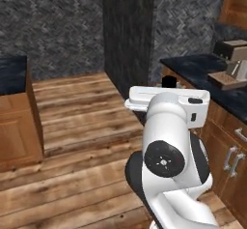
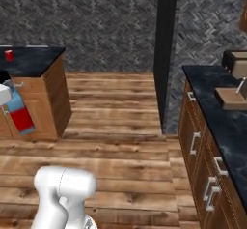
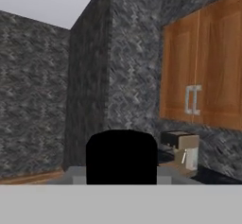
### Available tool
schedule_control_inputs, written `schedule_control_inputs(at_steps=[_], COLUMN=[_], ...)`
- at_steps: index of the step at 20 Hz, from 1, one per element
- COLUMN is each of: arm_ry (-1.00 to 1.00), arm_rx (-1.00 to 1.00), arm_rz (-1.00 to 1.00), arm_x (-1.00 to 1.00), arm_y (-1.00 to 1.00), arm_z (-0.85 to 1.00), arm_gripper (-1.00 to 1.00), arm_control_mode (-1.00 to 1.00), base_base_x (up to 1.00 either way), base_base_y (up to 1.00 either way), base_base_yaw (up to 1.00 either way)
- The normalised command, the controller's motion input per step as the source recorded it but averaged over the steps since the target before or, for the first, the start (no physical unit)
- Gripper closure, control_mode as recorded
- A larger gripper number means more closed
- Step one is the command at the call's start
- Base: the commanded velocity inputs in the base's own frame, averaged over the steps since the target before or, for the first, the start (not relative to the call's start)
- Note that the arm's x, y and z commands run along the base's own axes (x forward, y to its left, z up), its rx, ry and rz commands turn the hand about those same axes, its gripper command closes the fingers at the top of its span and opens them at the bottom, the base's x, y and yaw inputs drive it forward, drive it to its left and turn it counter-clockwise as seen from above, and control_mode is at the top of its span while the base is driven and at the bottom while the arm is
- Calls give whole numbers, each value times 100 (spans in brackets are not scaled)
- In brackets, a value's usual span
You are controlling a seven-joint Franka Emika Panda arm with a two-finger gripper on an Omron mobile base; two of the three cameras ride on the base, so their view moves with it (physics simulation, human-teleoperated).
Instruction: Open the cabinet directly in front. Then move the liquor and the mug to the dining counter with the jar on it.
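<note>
Liquor [image 2: 20, 113]: held at the left edge of the right base view, blue upper body above, red band below; its long axis leans, the top tipped to the left and the base to the right. In the hand view its black cap [image 3: 121, 156] sits low in the middle, pointing up, and in the left base view the cap pokes up just beyond the arm.
Gripper [image 2: 6, 97]: partly cut off at the left edge of the right base view; it pinches the bottle near its upper end (the fingers themselves are hidden).
Mug [image 2: 8, 55]: small and red, upright on the black top of the counter at far left.
Dining counter [image 2: 36, 59]: black marbled top over brown wooden fronts, on the left, just behind the held bottle.
Right counter [image 2: 217, 112]: black top over brown fronts with silver handles, along the right side; a coffee machine [image 2: 236, 64] stands at its far end.
Wall cabinet [image 3: 208, 62]: reddish-brown, 2 doors shut, grey handles at the seam, above the coffee machine.
Floor [image 2: 120, 150]: wooden planks between the 2 counters.
</note>
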Motion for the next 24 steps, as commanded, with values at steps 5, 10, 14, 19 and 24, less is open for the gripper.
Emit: schedule_control_inputs(at_steps=[5,10,14,19,24], arm_ry=[0,0,0,0,0], arm_rx=[0,0,0,0,0], arm_rz=[0,0,0,0,0], arm_x=[0,0,0,0,0], arm_y=[0,0,0,0,0], arm_z=[0,0,0,0,0], arm_gripper=[100,100,100,100,100], arm_control_mode=[100,100,100,100,100], base_base_x=[100,100,100,97,66], base_base_y=[3,29,92,100,100], base_base_yaw=[9,10,3,0,0])
